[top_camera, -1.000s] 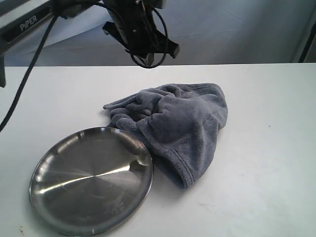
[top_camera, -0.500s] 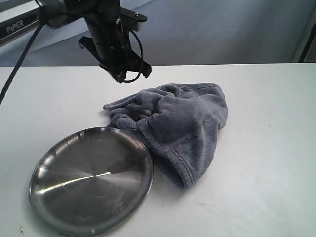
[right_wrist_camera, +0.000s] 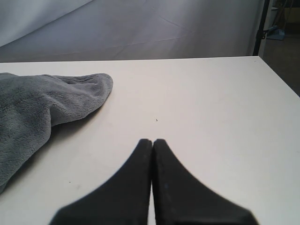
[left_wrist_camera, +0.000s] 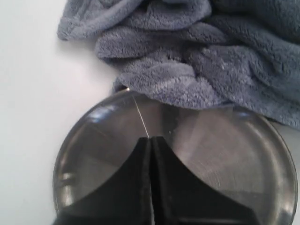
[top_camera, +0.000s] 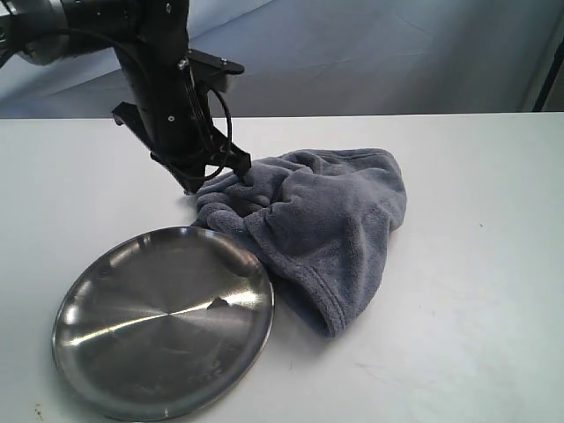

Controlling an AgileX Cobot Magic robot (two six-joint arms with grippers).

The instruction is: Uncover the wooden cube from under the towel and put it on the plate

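Observation:
The grey-blue towel (top_camera: 326, 216) lies bunched in the middle of the white table, bulging upward. The wooden cube is hidden; no part of it shows in any view. The steel plate (top_camera: 97, 304) sits at the front left, its far rim tucked against the towel's folds. My left gripper (top_camera: 189, 183) is well above the table near the towel's left corner, just behind the plate. In the left wrist view it (left_wrist_camera: 151, 139) is shut and empty, with the plate (left_wrist_camera: 225, 150) and towel (left_wrist_camera: 211, 61) beyond its tips. My right gripper (right_wrist_camera: 152, 140) is shut and empty above bare table, right of the towel (right_wrist_camera: 33, 112).
A grey cloth backdrop (top_camera: 397, 53) hangs behind the table. A dark stand (right_wrist_camera: 260, 26) rises past the table's far right corner. The right gripper does not show in the exterior view.
The left arm has come down and moved left, from above the towel's far side to its left corner near the plate. Towel and plate have not moved.

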